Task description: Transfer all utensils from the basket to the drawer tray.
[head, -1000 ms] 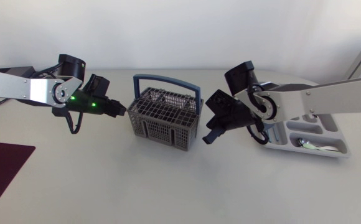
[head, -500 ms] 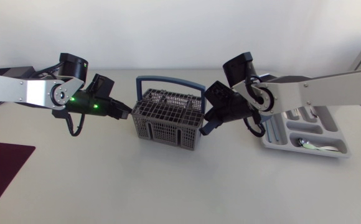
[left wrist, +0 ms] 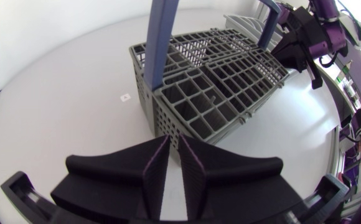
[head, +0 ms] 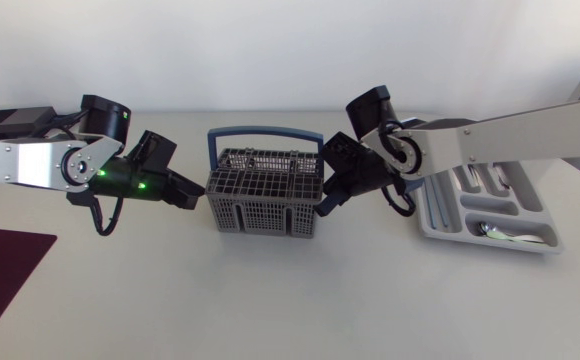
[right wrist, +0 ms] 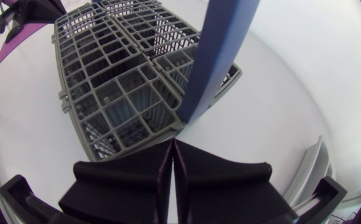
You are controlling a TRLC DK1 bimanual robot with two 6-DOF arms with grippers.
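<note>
The grey basket (head: pixel 265 195) stands mid-bench (head: pixel 270 300), its blue handle (head: pixel 260 133) upright. The drawer tray (head: pixel 545 243) lies well to its right, with a spoon (head: pixel 495 232) already in the front compartment. The left jaws sit at the basket's left wall and the right jaws at its right wall. Both pairs are pressed narrow and hold nothing; whether either touches the mesh I cannot tell. In both wrist views, the compartments that show look empty.

The basket is probably light, stiff plastic lattice that would skid or tip if nudged from one side. The handle or the top rim is the sound place to hold it. Any remaining cutlery would be thin, hard and slippery — best pinched across the shaft.
</note>
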